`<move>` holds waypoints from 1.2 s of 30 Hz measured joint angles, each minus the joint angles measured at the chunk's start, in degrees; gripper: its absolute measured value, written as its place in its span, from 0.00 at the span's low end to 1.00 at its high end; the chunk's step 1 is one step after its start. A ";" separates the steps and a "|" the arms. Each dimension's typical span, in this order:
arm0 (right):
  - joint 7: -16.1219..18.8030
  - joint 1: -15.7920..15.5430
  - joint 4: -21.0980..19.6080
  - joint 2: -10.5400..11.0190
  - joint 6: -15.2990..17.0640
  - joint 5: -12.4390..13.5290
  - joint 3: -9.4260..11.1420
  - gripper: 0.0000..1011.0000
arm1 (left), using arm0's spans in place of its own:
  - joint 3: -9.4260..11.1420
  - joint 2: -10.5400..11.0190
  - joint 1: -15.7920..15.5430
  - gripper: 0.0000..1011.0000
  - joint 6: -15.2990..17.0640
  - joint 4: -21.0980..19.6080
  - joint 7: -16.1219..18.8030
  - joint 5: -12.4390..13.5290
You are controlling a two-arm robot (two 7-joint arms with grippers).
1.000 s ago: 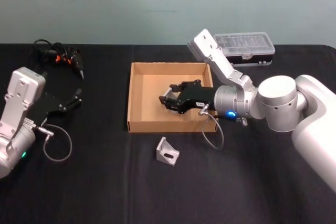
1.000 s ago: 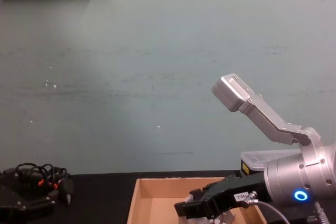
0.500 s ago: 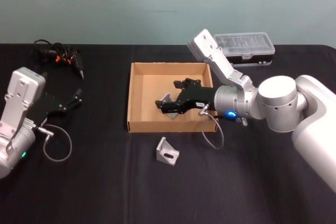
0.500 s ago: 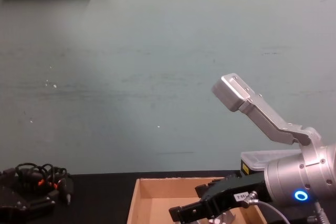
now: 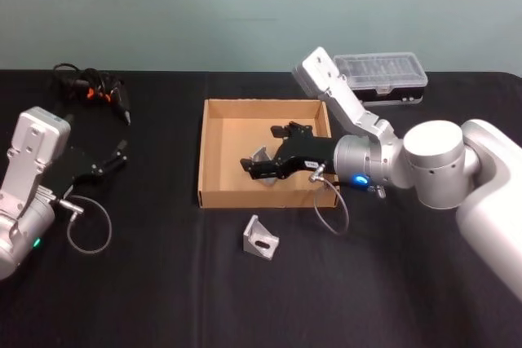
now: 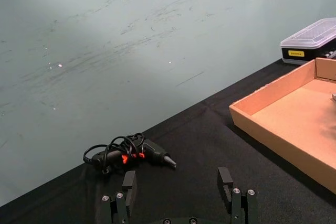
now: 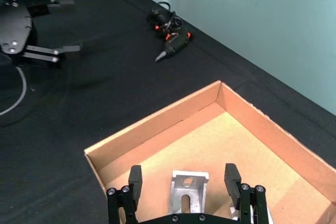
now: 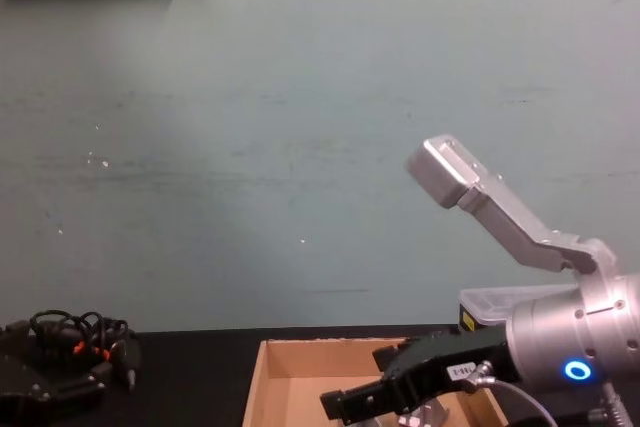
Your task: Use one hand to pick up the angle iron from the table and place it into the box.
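**Rt gripper wide open over the box, iron down inside**

Right gripper (image 5: 263,147) hangs over the box (image 5: 201,152), reaching in from the rt side. Jaws are spread wide and clamp nothing. The angle iron (image 7: 188,190) sits on the cardboard floor betw. the fingers (image 7: 135,178), with a gap on each side. It stands on one flange, slotted face toward the wrist cam. My read: the open stance low over the box floor fits a drop-off, so this piece looks delivered.

A second angle iron (image 5: 259,236) lies on the table (image 5: 163,283), just in front of the box's near wall and not yet touched. Prob. next up.

Left gripper (image 6: 176,179) is parked far left, well apart from the box, jaws open and empty.

View by view: the rt wrist cam gives the clearance betw. fingers and iron, which the head view can't settle. The head view adds the table piece. The chest view, side-on, puts the gripper low, about at rim level.
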 joint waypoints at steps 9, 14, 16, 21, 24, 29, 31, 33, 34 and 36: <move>-0.09 -4.45 -11.24 4.27 3.44 0.95 1.56 0.99 | 0.00 0.00 0.00 1.00 0.00 0.00 0.00 0.00; -0.54 -8.67 -20.65 7.89 7.39 2.79 2.70 0.99 | 0.00 0.00 0.00 1.00 0.00 0.00 0.00 0.00; -0.99 -10.43 -24.55 9.38 9.65 3.42 2.86 0.99 | 0.00 0.00 0.00 1.00 0.00 0.00 0.00 0.00; -2.45 -13.50 -30.82 11.40 15.37 4.99 3.04 0.99 | 0.00 0.00 0.00 1.00 0.00 0.00 0.00 0.00; -3.50 -15.23 -34.06 12.26 18.47 6.04 3.15 0.99 | 0.00 0.00 0.00 1.00 0.00 0.00 0.00 0.00; -5.27 -17.14 -37.56 13.19 20.60 6.55 3.14 0.99 | 0.00 0.00 0.00 1.00 0.00 0.00 0.00 0.00; -5.72 -17.57 -38.12 13.39 20.97 6.48 2.75 0.99 | 0.00 0.00 0.00 1.00 0.00 0.00 0.00 0.00; -5.82 -17.67 -38.13 13.43 21.14 6.31 2.22 0.99 | 0.00 0.00 0.00 1.00 0.00 0.00 0.00 0.00; -5.82 -17.65 -37.87 13.38 21.17 6.20 1.88 0.99 | 0.00 0.00 0.00 1.00 0.00 0.00 0.00 0.00; -5.77 -17.52 -37.44 13.24 21.17 5.99 1.46 0.99 | 0.00 0.00 0.00 1.00 0.00 0.00 0.00 0.00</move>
